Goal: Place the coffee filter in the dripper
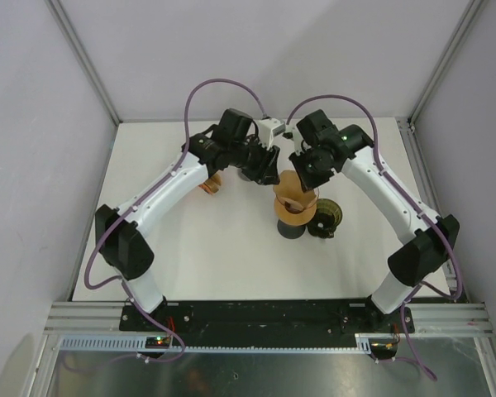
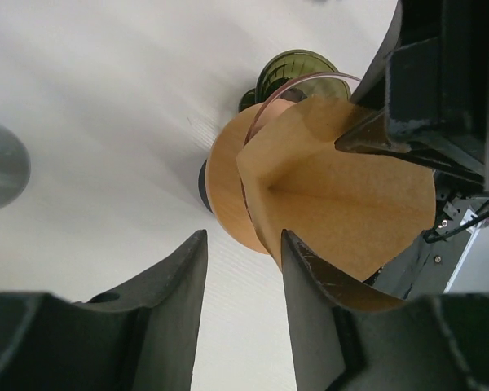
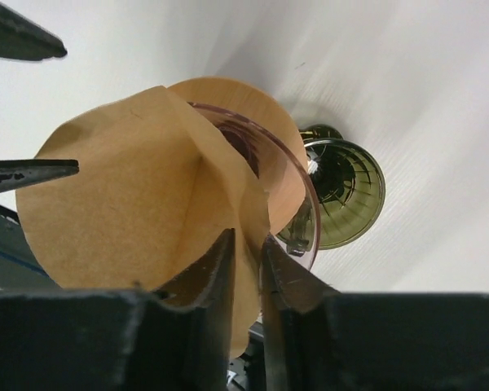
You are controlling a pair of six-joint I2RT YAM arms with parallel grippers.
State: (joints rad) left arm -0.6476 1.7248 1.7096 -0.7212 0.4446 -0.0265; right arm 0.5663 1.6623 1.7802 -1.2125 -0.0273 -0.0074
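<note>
The brown paper coffee filter (image 1: pixel 291 192) stands opened as a cone in the clear, pink-rimmed dripper (image 1: pixel 294 217), which sits on a black base mid-table. In the right wrist view the filter (image 3: pixel 138 195) spreads wide above the dripper's rim (image 3: pixel 297 183). A fold of its edge runs between the jaws of my right gripper (image 3: pixel 246 236), which stand slightly parted around it. My left gripper (image 2: pixel 244 236) is open over the dripper. The filter (image 2: pixel 334 204) lies against the outside of its right finger (image 2: pixel 310 277). Both grippers meet over the dripper, left (image 1: pixel 269 169) and right (image 1: pixel 307 178).
An olive-green ribbed cup (image 1: pixel 325 217) stands right beside the dripper, on its right. A small brown object (image 1: pixel 211 184) lies under the left arm. A white block (image 1: pixel 270 128) sits on my left wrist. Enclosure walls and rails bound the table on all sides.
</note>
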